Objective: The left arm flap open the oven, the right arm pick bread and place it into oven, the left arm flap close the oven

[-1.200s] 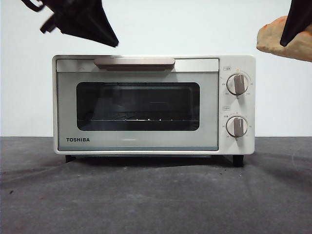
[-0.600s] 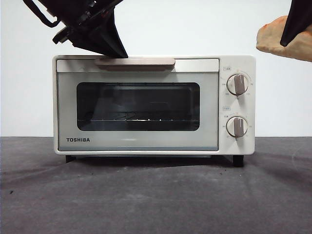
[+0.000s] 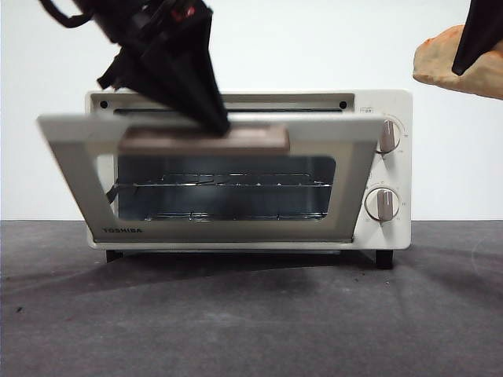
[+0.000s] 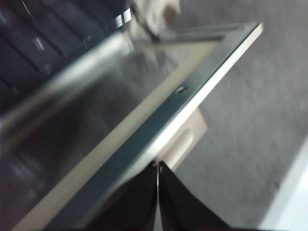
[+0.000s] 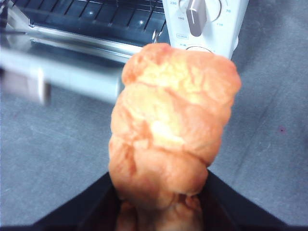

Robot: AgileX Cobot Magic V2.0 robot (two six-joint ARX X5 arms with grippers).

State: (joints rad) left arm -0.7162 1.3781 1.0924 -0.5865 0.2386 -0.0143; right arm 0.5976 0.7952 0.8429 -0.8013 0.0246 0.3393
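The cream-white oven [image 3: 391, 232] stands on the table with its door [image 3: 75, 177] tilted about halfway down, blurred by motion; the wire rack [image 3: 224, 184] shows inside. My left gripper [image 3: 218, 126], jaws shut, presses its tip on the door's top edge just behind the beige handle [image 3: 204, 140]. In the left wrist view its tip [image 4: 158, 166] touches the door's edge [image 4: 144, 139] beside the handle [image 4: 186, 140]. My right gripper [image 3: 462, 67] is shut on the golden-brown bread [image 3: 438, 67] and holds it high, right of the oven. The bread fills the right wrist view [image 5: 171, 120], hanging above the table near the oven's knob side [image 5: 202, 21].
The dark grey table [image 3: 251, 314] stretches in front of the oven. Two knobs [image 3: 383, 204] sit on the oven's right panel. The wall behind is plain white.
The left gripper came down onto the handle and has pulled the door from shut to about half open. The right gripper and bread have not moved.
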